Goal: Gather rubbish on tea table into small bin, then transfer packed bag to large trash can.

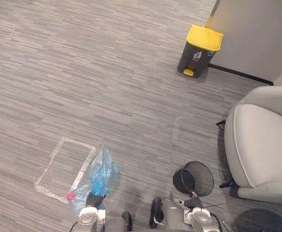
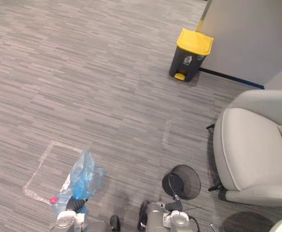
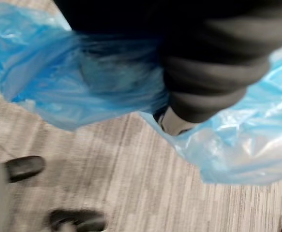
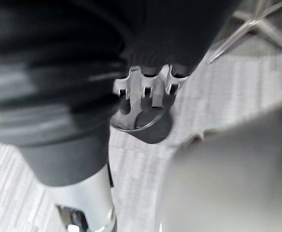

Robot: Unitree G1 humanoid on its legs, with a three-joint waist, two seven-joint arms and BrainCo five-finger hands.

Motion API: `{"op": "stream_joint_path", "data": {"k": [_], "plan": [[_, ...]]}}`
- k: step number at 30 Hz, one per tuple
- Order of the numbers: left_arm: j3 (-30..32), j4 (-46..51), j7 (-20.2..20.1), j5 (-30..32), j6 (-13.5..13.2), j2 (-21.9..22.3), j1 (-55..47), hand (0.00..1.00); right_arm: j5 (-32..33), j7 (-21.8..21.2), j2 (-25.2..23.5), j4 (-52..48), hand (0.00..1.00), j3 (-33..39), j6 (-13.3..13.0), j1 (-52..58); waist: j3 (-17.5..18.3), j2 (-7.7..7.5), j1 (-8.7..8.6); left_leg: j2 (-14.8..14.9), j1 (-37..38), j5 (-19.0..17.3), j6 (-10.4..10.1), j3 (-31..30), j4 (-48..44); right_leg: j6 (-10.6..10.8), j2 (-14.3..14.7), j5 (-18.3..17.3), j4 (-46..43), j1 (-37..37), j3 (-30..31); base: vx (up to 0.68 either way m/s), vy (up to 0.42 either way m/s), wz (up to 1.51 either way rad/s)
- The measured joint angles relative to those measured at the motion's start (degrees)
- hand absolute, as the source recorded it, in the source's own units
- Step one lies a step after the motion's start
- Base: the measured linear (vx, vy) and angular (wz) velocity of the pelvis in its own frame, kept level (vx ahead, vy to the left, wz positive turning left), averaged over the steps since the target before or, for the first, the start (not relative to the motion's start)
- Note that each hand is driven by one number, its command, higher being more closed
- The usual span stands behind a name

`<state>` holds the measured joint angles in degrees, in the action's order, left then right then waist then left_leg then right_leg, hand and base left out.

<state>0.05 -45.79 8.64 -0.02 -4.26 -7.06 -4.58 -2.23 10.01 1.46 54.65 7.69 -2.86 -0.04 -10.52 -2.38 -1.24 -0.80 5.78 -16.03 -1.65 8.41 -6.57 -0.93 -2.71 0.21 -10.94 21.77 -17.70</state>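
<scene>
left hand (image 1: 94, 199): held low at the robot's left; blue bag (image 1: 102, 174) is bunched against it. Fingers are closed on the bag.
blue bag: packed, already out of the bin, a red scrap (image 1: 70, 195) seen through the film. It is kept at the side, probably so the walking path stays clear.
right hand (image 1: 195, 202): fingers (image 4: 150, 89) are spread open above a dark curved rim, judged to be the small bin (image 1: 203, 176); bin is upright on the floor, mouth shown empty.
tape outline (image 1: 51, 159): marked on the carpet just beyond the bag; purpose not clear.
armchair (image 1: 261, 145): beside the bin, to be skirted.
large trash can (image 1: 200, 50): yellow lid closed, against the wall (image 1: 257, 34), well apart from the bag. Transfer not yet done; the pedal or lid must be dealt with first.
</scene>
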Motion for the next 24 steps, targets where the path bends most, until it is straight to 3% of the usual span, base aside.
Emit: {"op": "stream_joint_path", "data": {"k": [1, 2, 4, 5, 6, 7, 8, 9, 12, 15, 16, 17, 18, 19, 20, 22, 24], "plan": [[0.02, -0.03, 0.0, 0.05, -0.02, 0.01, 0.02, 1.0, 0.04, -0.01, 0.01, -0.09, 0.0, 0.59, -0.07, 0.23, 0.08, -0.13, -0.46, 0.16, 1.5, -0.7, -1.15, -1.3, -0.1, -3.77, -0.07, 4.81, 0.08, -0.8, 0.06, 0.58, -0.153, 0.53], [0.08, -0.41, 0.03, 0.07, -0.04, 0.93, 0.39, 1.0, 0.0, -0.07, 0.58, -0.13, 0.0, 1.15, -0.03, -0.42, -0.05, 1.51, -0.45, 2.13, 2.19, -1.07, -1.92, -1.89, -0.77, -4.78, 0.98, 3.96, -0.95, -2.04, -1.08, 0.57, -0.155, 0.51], [0.08, -0.21, -0.03, 0.17, -0.27, 2.22, 1.09, 1.0, 0.12, -0.23, 0.46, -1.97, 0.0, 1.72, 0.03, -0.35, -0.92, 2.83, -0.73, 3.88, -0.35, -0.14, -3.66, -0.94, -9.31, -5.45, 1.59, -0.18, -1.62, -4.69, -2.55, 0.5, -0.148, 0.35], [0.45, -0.04, -0.12, 0.21, -0.22, 3.01, 0.98, 1.0, 0.13, -0.34, 0.34, -2.47, 0.0, 1.62, 0.05, 0.11, -1.21, 3.25, -0.95, 4.67, -1.86, 0.16, -4.15, -0.05, -16.05, -5.31, 2.12, -1.31, -1.24, -6.77, -2.84, 0.55, -0.144, 0.14], [1.45, 1.19, -0.18, 0.36, -0.2, 4.62, -0.03, 1.0, 0.24, -0.38, 0.06, -3.8, 0.0, 1.0, 0.35, 0.93, -1.6, 3.52, -0.83, 7.92, -7.25, 3.53, -5.53, 1.78, -33.02, -5.61, 3.16, -3.14, 0.41, -11.66, -2.29, 0.54, -0.116, -0.06], [1.68, 2.19, -0.28, 0.37, -0.26, 5.19, -0.64, 1.0, 0.61, -0.35, -0.54, -4.67, 0.0, 0.56, 0.32, 1.26, -1.66, 3.49, -0.27, 9.81, -9.8, 3.13, -4.8, 2.7, -39.71, -5.76, 3.73, -3.95, 0.81, -13.66, -1.57, 0.6, -0.093, -0.39], [1.98, 3.5, -0.53, 0.37, -0.27, 6.09, -0.94, 1.0, 1.02, -0.31, -1.21, -6.35, 0.0, 0.55, 0.26, 1.31, -1.95, 2.89, 0.68, 12.28, -13.79, 1.35, -2.57, 4.75, -47.84, -5.78, 3.96, -5.41, 1.22, -16.58, 0.07, 0.43, -0.038, -0.69], [1.94, 4.3, -1.04, 0.31, -0.27, 6.75, -0.73, 1.0, 1.12, -0.22, -1.39, -7.38, 0.0, 0.57, -0.03, 0.96, -2.27, 1.99, 1.5, 13.75, -17.93, 0.13, -1.44, 6.02, -49.4, -5.42, 3.81, -6.17, 2.15, -19.05, 2.18, 0.41, -0.028, -0.68], [2.41, 4.75, -1.29, 0.29, -0.28, 7.82, -0.62, 1.0, 1.11, -0.04, -2.09, -8.84, 0.0, 0.78, 0.03, 0.8, -2.29, 1.79, 3.07, 14.96, -23.13, -0.9, -1.02, 6.09, -40.22, -4.46, 3.46, -6.72, 4.38, -21.88, 6.04, 0.37, 0.054, -0.77], [2.88, 4.7, -1.27, 0.31, -0.28, 8.78, 0.07, 1.0, 1.09, 0.31, -2.86, -8.74, 0.0, 2.51, 0.18, 0.7, -2.39, 1.59, 3.7, 11.98, -25.75, 1.05, -2.36, 1.84, -23.02, -1.43, 1.1, -9.19, 4.5, -24.58, 9.76, 0.37, 0.225, -0.6], [2.87, 4.57, -1.24, 0.31, -0.32, 9.09, 0.13, 1.0, 1.07, 0.47, -2.8, -8.6, 0.0, 2.78, 0.19, 1.19, -2.12, 1.79, 3.81, 10.59, -25.33, 4.21, -3.05, -0.04, -15.48, 0.25, 0.22, -10.5, 4.2, -25.27, 11.2, 0.47, 0.396, -0.66], [2.87, 3.91, -1.19, 0.3, -0.37, 9.37, -0.12, 1.0, 1.03, 0.89, -2.31, -7.76, 0.0, 2.77, 0.22, 1.53, -1.76, 2.56, 4.08, 10.21, -24.15, 10.13, -4.08, -1.81, -10.23, 2.4, -0.01, -12.09, 4.02, -25.85, 13.05, 0.47, 0.428, -0.83], [2.86, 3.53, -1.11, 0.29, -0.37, 9.45, -0.1, 1.0, 1.01, 1.1, -2.03, -6.66, 0.0, 2.76, 0.39, 1.54, -1.22, 2.37, 4.56, 9.72, -23.47, 14.08, -3.73, -1.6, -10.24, 3.4, -0.51, -12.86, 3.79, -26.02, 14.63, 0.32, 0.311, -0.77], [2.8, 3.44, -1.11, 0.29, -0.29, 8.28, 0.02, 1.0, 0.96, 1.11, -3.23, -6.05, 0.0, 2.54, 0.89, 1.9, 0.17, 0.14, 4.58, 7.8, -23.51, 11.6, -2.75, 0.49, -11.02, 4.35, -2.97, -13.46, 3.43, -25.92, 15.93, 0.35, 0.26, -0.6], [2.82, 3.26, -1.07, 0.31, -0.22, 7.52, 0.52, 1.0, 0.92, 1.17, -4.31, -6.38, 0.0, 2.62, 0.88, 2.85, 0.75, -0.95, 4.58, 6.63, -23.2, 9.73, -1.62, 2.47, -12.7, 4.94, -5.09, -13.75, 1.56, -25.37, 16.21, 0.45, 0.302, -0.42], [2.49, 2.67, -1.08, 0.31, -0.08, 7.37, 0.39, 1.0, 0.91, 1.12, -4.52, -6.25, 0.0, 2.6, 1.16, 3.0, 0.68, -0.85, 4.72, 5.64, -20.39, 6.62, 0.02, 4.81, -14.53, 5.39, -6.88, -13.96, -5.14, -24.15, 17.35, 0.5, 0.347, -0.53], [1.93, 2.24, -0.99, 0.29, 0.08, 7.04, 0.43, 1.0, 0.86, 1.11, -4.72, -6.25, 0.0, 2.59, 1.13, 2.97, 0.66, -0.63, 4.53, 4.79, -15.86, 3.97, 0.96, 7.0, -13.58, 8.27, -8.51, -13.0, -18.57, -19.43, 18.7, 0.36, 0.243, -0.5]]}}
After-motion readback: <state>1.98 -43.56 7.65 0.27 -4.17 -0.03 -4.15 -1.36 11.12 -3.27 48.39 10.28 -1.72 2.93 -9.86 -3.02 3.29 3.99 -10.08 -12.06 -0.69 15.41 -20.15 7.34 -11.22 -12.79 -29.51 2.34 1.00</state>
